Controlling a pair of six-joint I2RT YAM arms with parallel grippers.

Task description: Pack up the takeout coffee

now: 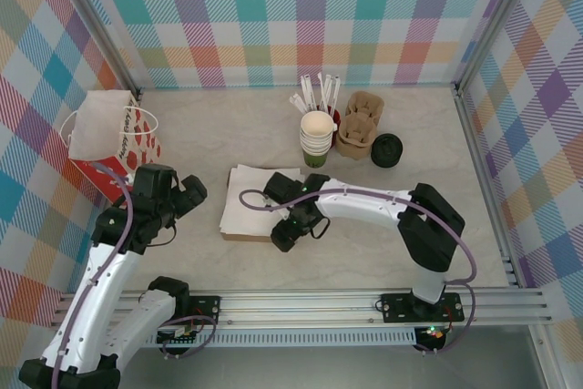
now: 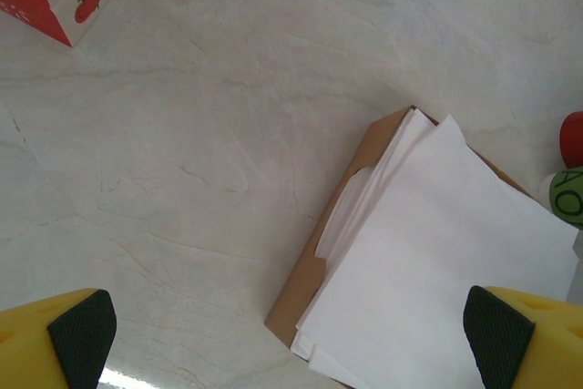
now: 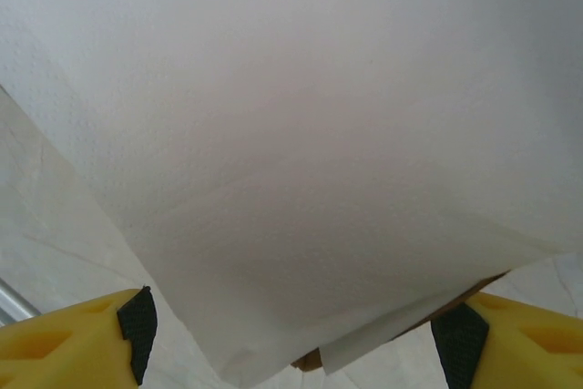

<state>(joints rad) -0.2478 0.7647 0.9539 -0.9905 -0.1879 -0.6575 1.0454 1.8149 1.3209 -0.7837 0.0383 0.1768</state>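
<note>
Right hand (image 1: 287,230) is down low over the near edge of the white napkins (image 1: 260,190), fingers apart, one pad either side of a corner of the top sheets. Nothing is pinched. Left hand (image 2: 290,345) hangs with its fingers wide apart too, over bare table (image 2: 182,152) just left of that pile.

And the takeout coffee cup (image 1: 317,138)? Up at the far middle of the table, green-sided with a cream rim, just left of the brown cup carriers (image 1: 360,129). The black lid (image 1: 386,149) sits to their right. Well apart from both hands!

Now the worry. If those fingers come together here, I reckon they could take several sheets at once, or catch the brown cardboard (image 2: 337,243) under the pile and drag the whole lot across. Thin paper could also slip free or tear.

That long white forearm lies right of the pile, on the near side of the cup, so a careless swing toward the far side could knock the cup over.

The red-and-white bag (image 1: 111,134) waits far left, a long carry for an open cup.
</note>
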